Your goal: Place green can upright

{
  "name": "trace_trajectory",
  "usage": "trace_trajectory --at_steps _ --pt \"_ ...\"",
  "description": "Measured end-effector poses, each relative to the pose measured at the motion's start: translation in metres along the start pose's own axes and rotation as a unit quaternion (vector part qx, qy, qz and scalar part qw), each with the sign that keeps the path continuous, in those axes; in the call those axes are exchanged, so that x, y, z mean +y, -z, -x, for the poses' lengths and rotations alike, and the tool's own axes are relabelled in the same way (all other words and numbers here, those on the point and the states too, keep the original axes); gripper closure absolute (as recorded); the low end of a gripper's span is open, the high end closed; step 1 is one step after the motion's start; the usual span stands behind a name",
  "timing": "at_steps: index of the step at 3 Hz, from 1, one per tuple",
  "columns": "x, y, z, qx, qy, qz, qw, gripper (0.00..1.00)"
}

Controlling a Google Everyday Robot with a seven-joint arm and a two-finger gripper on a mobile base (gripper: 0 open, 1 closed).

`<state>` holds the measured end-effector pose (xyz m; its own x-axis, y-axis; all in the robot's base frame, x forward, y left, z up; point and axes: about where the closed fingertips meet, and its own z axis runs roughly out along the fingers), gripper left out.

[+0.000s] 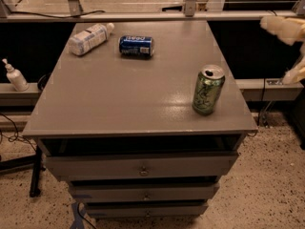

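- The tool (276,50) hangs at the far right edge of the view, off the right side of the tabletop (124,94) and above its level. Its two pale fingers (281,26) are spread wide apart, with nothing between them.
- The green can (208,90) is the nearest thing to the tool, yet clearly apart from it. It stands upright on the tabletop near the front right corner, silver top rim up. A dark mouth opening shows in its lid, but whether there is any liquid inside cannot be told.
- The blue can (137,46) lies on its side toward the back of the tabletop, well apart from the green can. Its long axis runs left to right.
- The plastic bottle (89,38), white-labelled, lies on its side just left of the blue can at the back left. Its cap points toward the back right, and its contents cannot be made out.
- Below the tabletop is a stack of drawers (143,166), each with a small knob at the centre. A dark gap shows above the top one, and nothing inside them can be seen.
- A white pump bottle (14,76) stands upright on a ledge left of the cabinet.
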<state>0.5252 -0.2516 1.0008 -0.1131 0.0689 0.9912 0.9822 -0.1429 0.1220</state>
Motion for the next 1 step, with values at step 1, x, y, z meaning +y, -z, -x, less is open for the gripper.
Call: trace_trajectory --at_steps 1 --pt "0.0089 0.0025 -0.0121 0.009 0.001 0.018 0.9998 0.00"
